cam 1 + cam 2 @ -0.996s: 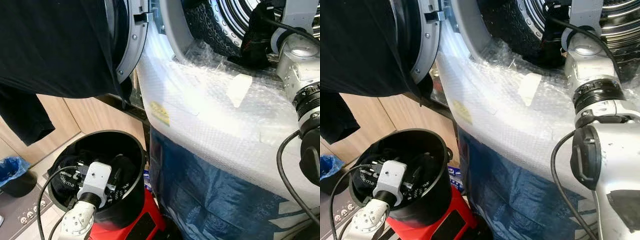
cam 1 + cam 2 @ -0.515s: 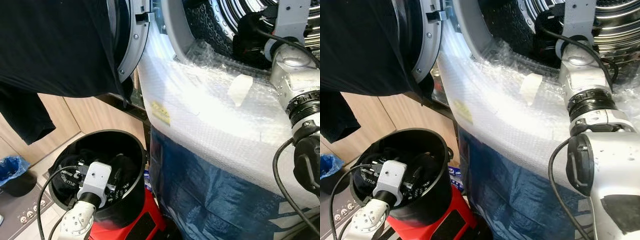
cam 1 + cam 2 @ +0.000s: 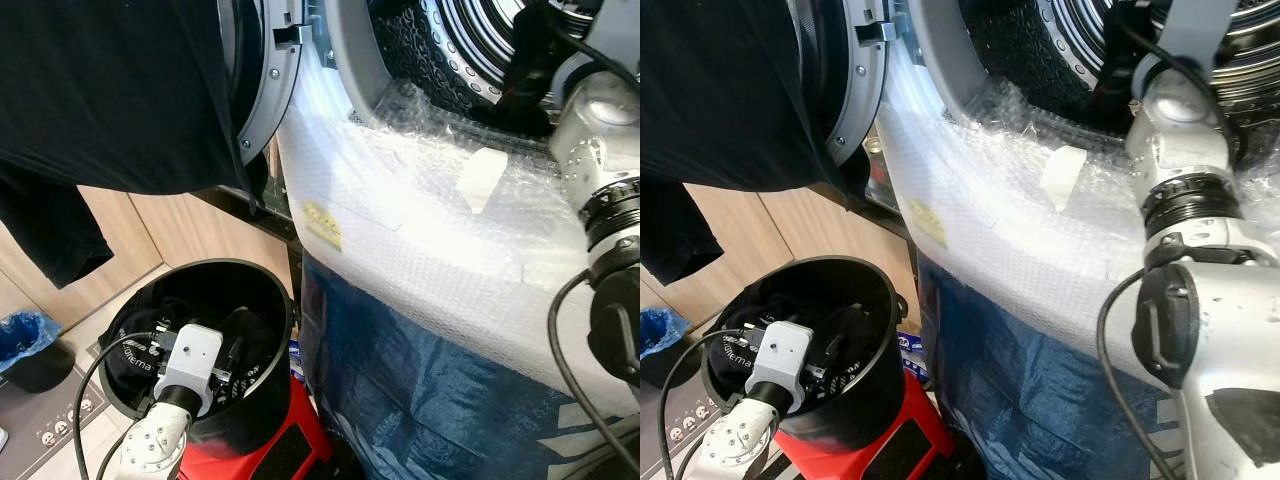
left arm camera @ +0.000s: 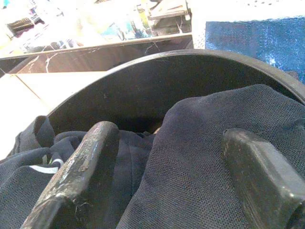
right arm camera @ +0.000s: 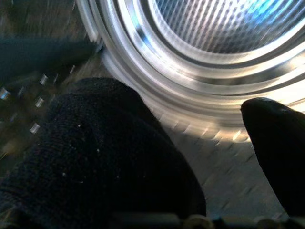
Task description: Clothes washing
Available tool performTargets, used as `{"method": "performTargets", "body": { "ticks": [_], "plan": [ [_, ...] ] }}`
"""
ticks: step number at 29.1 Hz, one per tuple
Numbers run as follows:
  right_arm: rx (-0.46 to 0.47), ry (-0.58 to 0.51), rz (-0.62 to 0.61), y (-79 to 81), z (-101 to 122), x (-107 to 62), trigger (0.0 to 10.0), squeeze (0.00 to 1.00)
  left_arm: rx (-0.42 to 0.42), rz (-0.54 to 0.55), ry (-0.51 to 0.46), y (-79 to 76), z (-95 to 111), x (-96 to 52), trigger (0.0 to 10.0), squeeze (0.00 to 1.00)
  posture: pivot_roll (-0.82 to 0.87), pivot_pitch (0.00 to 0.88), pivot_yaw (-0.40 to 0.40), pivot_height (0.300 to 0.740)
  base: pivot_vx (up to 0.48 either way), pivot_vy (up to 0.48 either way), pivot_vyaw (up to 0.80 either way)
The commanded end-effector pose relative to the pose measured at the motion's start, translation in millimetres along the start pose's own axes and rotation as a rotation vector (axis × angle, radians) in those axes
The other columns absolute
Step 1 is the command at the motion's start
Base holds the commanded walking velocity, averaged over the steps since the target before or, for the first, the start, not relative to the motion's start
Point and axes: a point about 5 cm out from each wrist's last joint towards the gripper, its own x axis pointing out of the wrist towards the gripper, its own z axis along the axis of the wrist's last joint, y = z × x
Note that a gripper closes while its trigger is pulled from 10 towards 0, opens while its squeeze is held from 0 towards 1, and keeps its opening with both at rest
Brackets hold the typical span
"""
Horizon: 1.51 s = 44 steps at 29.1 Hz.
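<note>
Dark cloth: black, knitted, draped over one finger of the right gripper inside the steel drum. In the right wrist view the other finger stands apart from the covered one with drum metal showing between them; fingers spread, cloth hanging on one rather than pinched. In the head views the cloth hangs at 1 o'clock, at the drum mouth, with the right arm reaching up to it from 3 o'clock.

Drum, head views: ribbed and studded steel, at 12 to 1 o'clock, ringed by a grey seal.

Bubble wrap: covers the machine's front below the drum, with a pale tape patch and a yellow label. Blue sheeting lies beneath it.

Bucket: black, round, at 7 o'clock, standing on a red base. It holds dark clothes. The left gripper is down in the bucket, its two fingers held wide apart with a fold of cloth rising between them, not clamped.

Door: open, at 11 o'clock, with a black garment hung over it.

Blue bin: at 8 o'clock, on the floor beside wooden cabinet fronts.
</note>
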Motion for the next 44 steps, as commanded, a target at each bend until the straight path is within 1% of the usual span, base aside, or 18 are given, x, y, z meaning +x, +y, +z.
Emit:
{"method": "performTargets", "body": {
  "ticks": [1,2,3,4,6,9,15,16,18,21,24,28,31,34,38,40,43,44],
  "plan": [
    [0.055,0.001,0.043,12.6,15.5,-0.8,10.0,0.0,0.012,-0.004,0.011,1.7,-0.9,-3.2,10.0,0.0,0.19,0.092,0.076,0.74,0.0,0.0,0.0],
    [0.07,0.001,0.051,15.7,17.8,-1.3,10.0,0.0,0.011,-0.004,0.014,1.4,-1.7,-3.4,10.0,0.0,0.19,0.092,0.076,0.74,0.0,0.0,0.0],
    [0.034,-0.015,0.088,22.2,22.3,-2.9,10.0,0.0,0.007,-0.006,0.017,-0.3,-2.5,-4.1,10.0,0.0,0.18,0.092,0.073,0.74,0.0,0.0,0.0],
    [0.034,-0.015,0.088,22.2,22.3,-2.9,10.0,0.0,0.007,-0.006,0.017,-0.3,-2.5,-4.1,10.0,0.0,0.18,0.092,0.073,0.74,0.0,0.0,0.0],
    [-0.056,-0.032,0.084,24.2,19.5,-5.9,10.0,0.0,0.006,-0.017,0.014,-3.1,-2.3,-4.8,10.0,0.0,0.18,0.091,0.068,0.74,0.0,0.0,0.0],
    [-0.009,-0.01,0.082,20.9,19.5,-10.2,10.0,0.0,0.003,-0.016,0.015,-3.5,-2.4,-5.1,10.0,0.0,0.18,0.092,0.068,0.74,0.0,0.0,0.0],
    [-0.005,-0.014,0.062,13.3,25.8,-20.1,10.0,0.0,0.0,-0.022,0.021,-4.3,-3.8,-5.9,10.0,0.0,0.17,0.091,0.064,0.74,0.0,0.0,0.0],
    [-0.049,0.005,0.053,10.0,20.2,-27.4,10.0,0.0,0.0,-0.024,0.025,-4.8,-4.4,-6.0,10.0,0.0,0.16,0.095,0.061,0.74,0.0,0.0,0.0],
    [-0.082,0.021,0.038,5.7,14.5,-34.2,10.0,0.0,-0.001,-0.025,0.027,-5.3,-4.8,-5.9,10.0,0.0,0.16,0.096,0.059,0.74,0.0,0.0,0.0],
    [-0.097,0.04,0.024,-0.2,9.9,-40.6,10.0,0.0,-0.001,-0.032,0.029,-6.5,-5.3,-5.9,10.0,0.0,0.16,0.096,0.059,0.74,0.0,0.0,0.0],
    [-0.129,0.034,-0.023,-15.4,13.6,-52.6,10.0,0.0,-0.002,-0.033,0.034,-6.4,-5.9,-6.0,10.0,0.0,0.15,0.103,0.061,0.74,0.0,0.0,0.0],
    [-0.172,0.029,-0.063,-26.3,13.5,-58.4,10.0,0.0,-0.001,-0.035,0.036,-6.5,-6.2,-5.7,10.0,0.0,0.15,0.108,0.061,0.74,0.0,0.0,0.0],
    [-0.194,0.033,-0.096,-38.6,11.5,-63.0,10.0,0.0,-0.001,-0.035,0.037,-6.5,-6.3,-5.4,10.0,0.0,0.15,0.108,0.061,0.74,0.0,0.0,0.0],
    [-0.196,0.014,-0.145,-53.7,19.2,-69.9,10.0,0.0,-0.001,-0.03,0.038,-4.7,-6.1,-4.6,10.0,0.0,0.15,0.12,0.062,0.74,0.0,0.0,0.0],
    [-0.236,0.006,-0.155,-62.0,23.4,-74.6,10.0,0.0,0.0,-0.03,0.042,-3.7,-6.5,-4.3,10.0,0.0,0.14,0.124,0.064,0.74,0.0,0.0,0.0],
    [-0.289,-0.003,-0.155,-68.3,25.4,-79.3,10.0,0.0,0.002,-0.031,0.043,-3.2,-6.4,-3.7,10.0,0.0,0.14,0.127,0.067,0.74,0.0,0.0,0.0],
    [-0.322,-0.007,-0.136,-69.8,25.8,-82.6,10.0,0.0,0.002,-0.03,0.044,-2.5,-6.4,-3.2,10.0,0.0,0.14,0.129,0.069,0.74,0.0,0.0,0.0],
    [-0.358,-0.015,-0.1,-68.9,26.8,-86.5,10.0,0.0,0.003,-0.028,0.044,-1.6,-6.2,-2.5,10.0,0.0,0.14,0.13,0.07,0.74,0.0,0.0,0.0]
  ]
}}
